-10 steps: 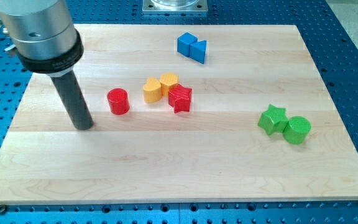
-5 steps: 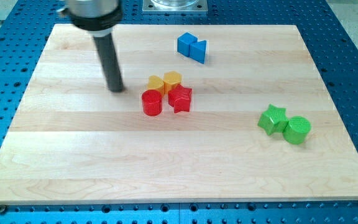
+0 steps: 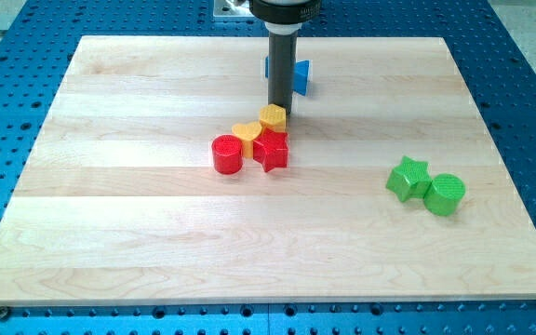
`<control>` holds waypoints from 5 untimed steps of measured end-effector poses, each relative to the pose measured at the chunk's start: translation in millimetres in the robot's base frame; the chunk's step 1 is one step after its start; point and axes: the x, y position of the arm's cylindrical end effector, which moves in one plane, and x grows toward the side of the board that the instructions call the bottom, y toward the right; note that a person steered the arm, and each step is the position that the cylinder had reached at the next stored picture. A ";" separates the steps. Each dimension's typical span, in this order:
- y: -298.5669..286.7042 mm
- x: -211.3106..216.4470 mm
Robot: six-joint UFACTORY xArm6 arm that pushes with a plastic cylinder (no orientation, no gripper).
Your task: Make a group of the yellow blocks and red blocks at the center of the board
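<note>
My tip (image 3: 278,108) stands just above a yellow block (image 3: 273,118), touching or nearly touching its top edge. A yellow heart-shaped block (image 3: 246,134) lies to its lower left. A red star block (image 3: 271,150) sits right below the yellow blocks. A red cylinder (image 3: 227,154) stands at the star's left, close to the yellow heart. These blocks form one tight cluster near the board's middle.
Two blue blocks (image 3: 298,74) sit behind the rod near the view's top, partly hidden by it. A green star (image 3: 407,178) and a green cylinder (image 3: 445,194) lie together at the view's right. The wooden board (image 3: 110,233) lies on a blue perforated table.
The rod moved from the left of the cluster to the view's top side of it. The red cylinder was pushed right into the cluster; the yellow blocks shifted slightly.
</note>
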 end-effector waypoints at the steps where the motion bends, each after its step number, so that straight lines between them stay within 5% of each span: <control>1: -7.0 -20.0; 5: -7.1 6.8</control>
